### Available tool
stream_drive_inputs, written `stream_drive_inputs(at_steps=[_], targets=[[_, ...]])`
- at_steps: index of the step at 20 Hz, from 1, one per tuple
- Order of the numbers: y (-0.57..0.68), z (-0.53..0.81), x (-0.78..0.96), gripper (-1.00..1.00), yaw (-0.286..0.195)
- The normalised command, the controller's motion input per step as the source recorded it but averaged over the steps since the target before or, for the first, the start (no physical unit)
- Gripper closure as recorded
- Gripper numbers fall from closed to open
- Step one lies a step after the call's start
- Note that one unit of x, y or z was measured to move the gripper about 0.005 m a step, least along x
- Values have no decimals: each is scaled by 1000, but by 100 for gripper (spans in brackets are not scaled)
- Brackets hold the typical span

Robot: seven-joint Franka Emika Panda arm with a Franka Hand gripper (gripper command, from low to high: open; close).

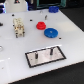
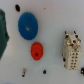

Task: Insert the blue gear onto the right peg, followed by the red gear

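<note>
Fingers: only one green fingertip visible, at the left edge of the wrist view, so whether they are open or closed cannot be told; nothing shows them gripping a gear.
Beige block (image 1: 19, 27): toothed or pinned part standing on the table (image 1: 15, 50) at the exterior view's left; a low sweep could clip it.
Plate (image 1: 46, 56): white with black border, near edge of the scene, well apart from both gears.
Right peg (image 1: 51, 51): thin, dark and blurred; the two pins look alike, so picking the wrong one is a real risk, and a tilted gear could jam on it.
Red gear (image 1: 40, 24): far of the plate, near the blue one; grabbing it first would break the order.
Blue gear (image 1: 51, 33): flat on the table, just right of the red gear; a flat disc may slip from a shallow grip.
Hard to make out: centre holes, teeth, small dark specks in the wrist view, the green fingertip (image 2: 3, 35) cut off at its edge.
</note>
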Motion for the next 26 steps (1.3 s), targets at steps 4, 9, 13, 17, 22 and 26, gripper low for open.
stream_drive_inputs(at_steps=[4, 9, 13, 17, 22, 26], targets=[[598, -233, -484, -100, 0], [535, -318, -411, -100, 0], [357, -487, -277, -100, 0], [274, -536, -249, -100, 0], [154, -576, -258, -100, 0], [86, -580, -245, -100, 0]])
